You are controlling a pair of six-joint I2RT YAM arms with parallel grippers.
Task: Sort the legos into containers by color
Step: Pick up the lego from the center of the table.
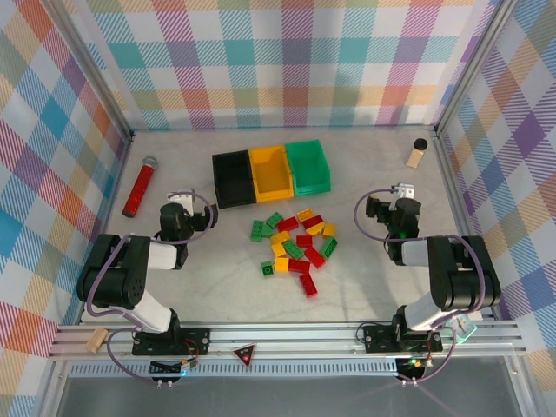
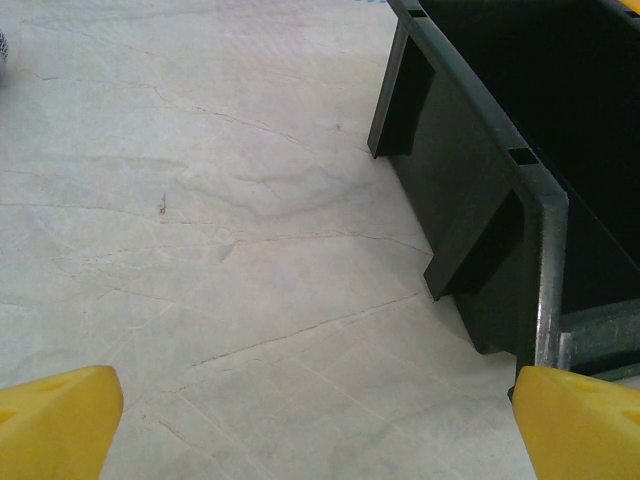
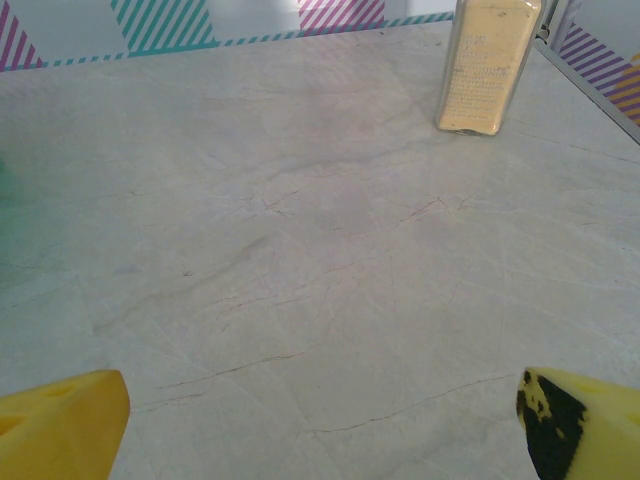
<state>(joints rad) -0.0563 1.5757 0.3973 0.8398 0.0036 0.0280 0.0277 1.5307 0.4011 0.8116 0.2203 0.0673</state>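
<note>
Sideways, the containers (image 1: 270, 172) sit in a row — left gripper (image 2: 318, 420), right gripper (image 3: 320, 420) spread.

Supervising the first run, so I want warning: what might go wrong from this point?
The legos lie packed together, colours mixed, so a grab at one may drag a neighbour. The left gripper sits close beside the black bin; swinging toward the pile may clip its corner.
</note>
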